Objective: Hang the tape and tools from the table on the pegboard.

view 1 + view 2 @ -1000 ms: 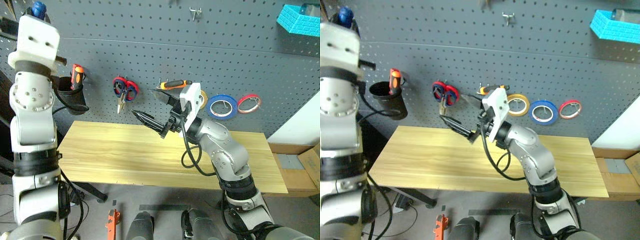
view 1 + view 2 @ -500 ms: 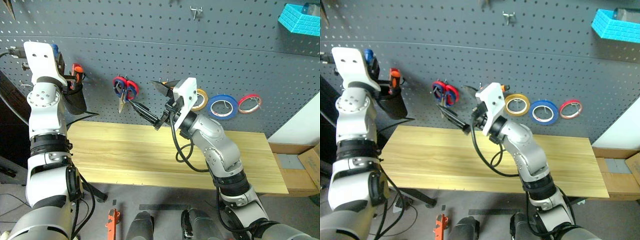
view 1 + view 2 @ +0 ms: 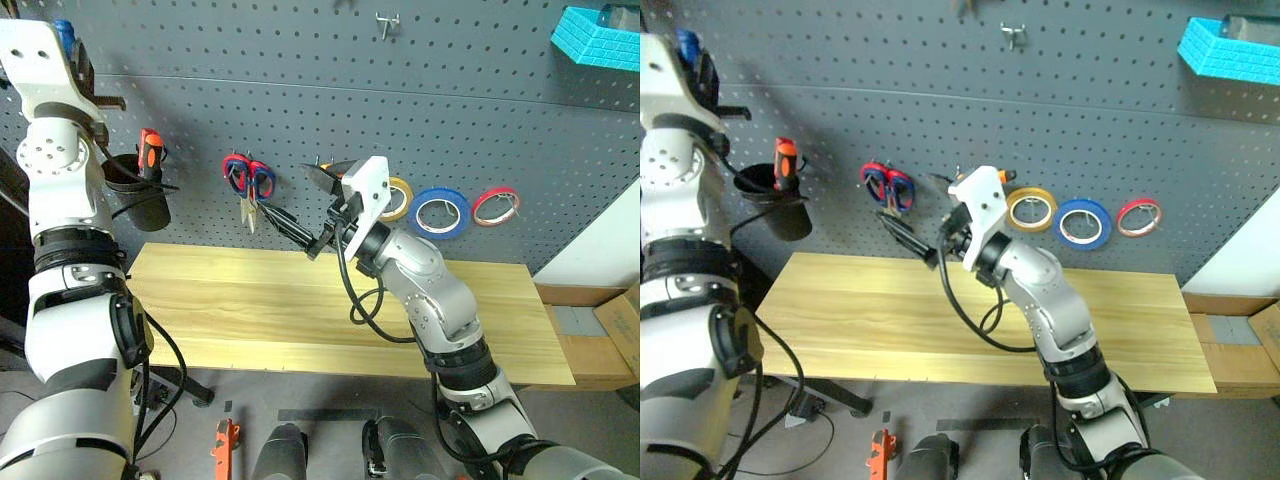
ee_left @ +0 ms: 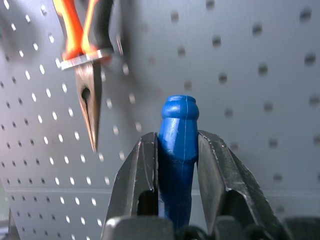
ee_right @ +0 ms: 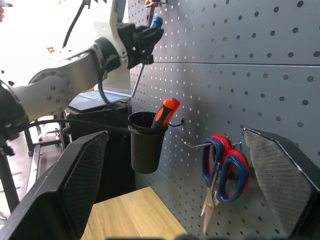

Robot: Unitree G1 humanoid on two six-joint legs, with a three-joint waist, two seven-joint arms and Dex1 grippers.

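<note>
left gripper (image 4: pixel 177 165) clamped on blue screwdriver (image 4: pixel 177 140) | shaft hung downward (above black cup (image 5: pixel 146 140)) | right gripper (image 5: pixel 175 190) gaped empty

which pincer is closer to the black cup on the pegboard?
Left. The left pincer is just above the black cup, shut on the blue screwdriver. The right pincer is well off to its right, past the red-handled scissors.

A grey floor (image 3: pixel 330 395) lies below, cardboard boxes (image 3: pixel 600 330) sit at the right beside a white wall (image 3: pixel 610 240), and what looks like a turquoise bin (image 3: pixel 598 38) hangs high up.
</note>
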